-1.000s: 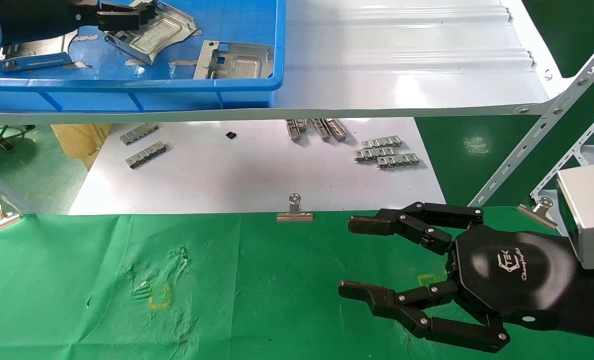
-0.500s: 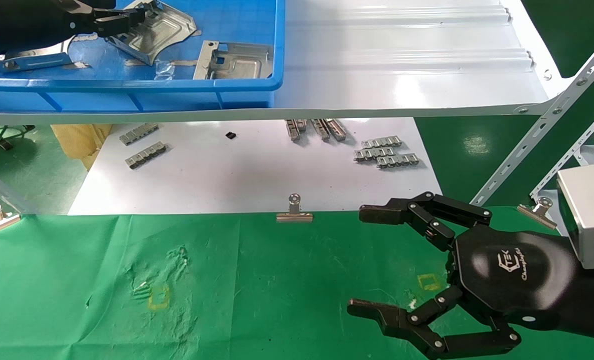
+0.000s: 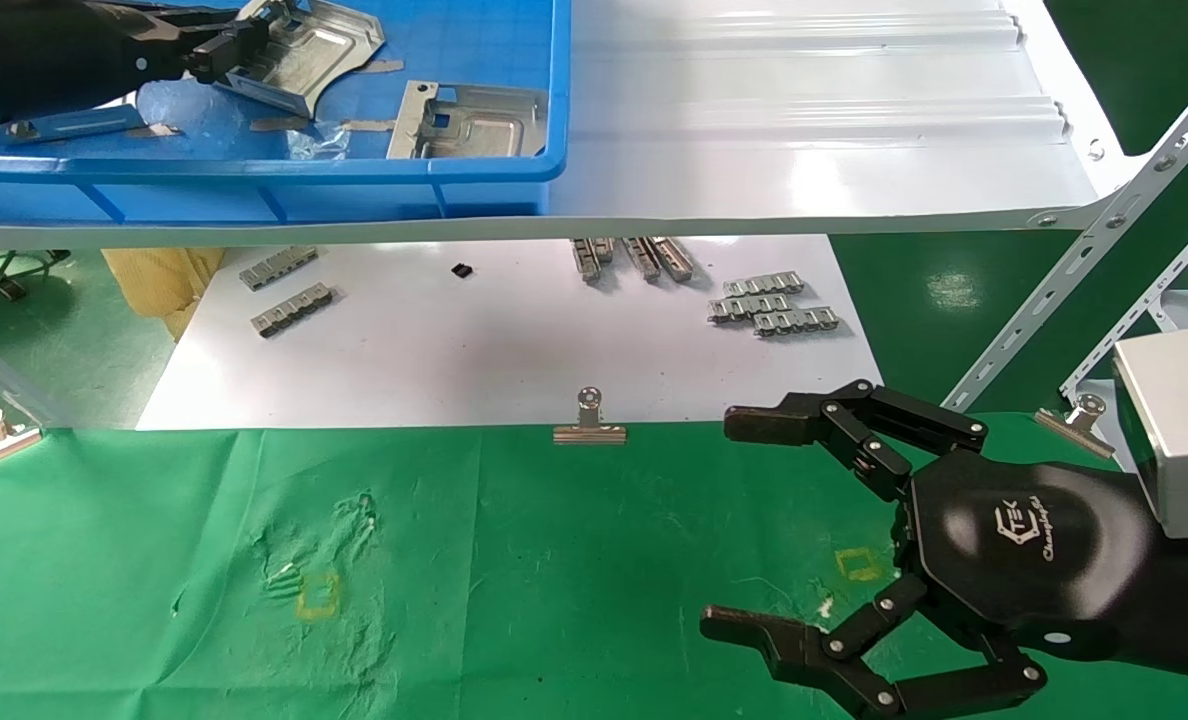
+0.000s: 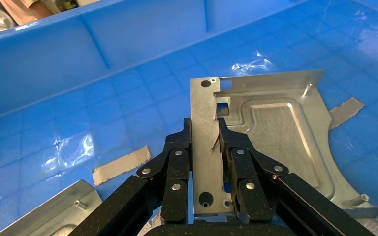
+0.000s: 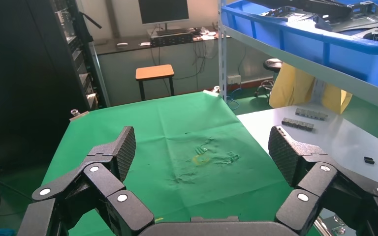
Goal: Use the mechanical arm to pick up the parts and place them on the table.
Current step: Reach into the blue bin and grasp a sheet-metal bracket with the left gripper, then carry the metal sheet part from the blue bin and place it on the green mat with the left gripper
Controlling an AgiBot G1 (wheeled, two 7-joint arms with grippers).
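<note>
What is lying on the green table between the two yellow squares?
Nothing: in the head view, the table is bare cloth between the left yellow square and the right one.

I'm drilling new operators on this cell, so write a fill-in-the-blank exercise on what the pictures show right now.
1. The left gripper has its fingers closed on a silver bracket inside the ____ bin.
2. The right gripper hovers with fingers spread over the ____ cloth.
3. The binder clip sits at the cloth's edge beside the ____ board.
4. Another bracket lies ____ the bin.

Missing words: blue; green; white; inside
</note>
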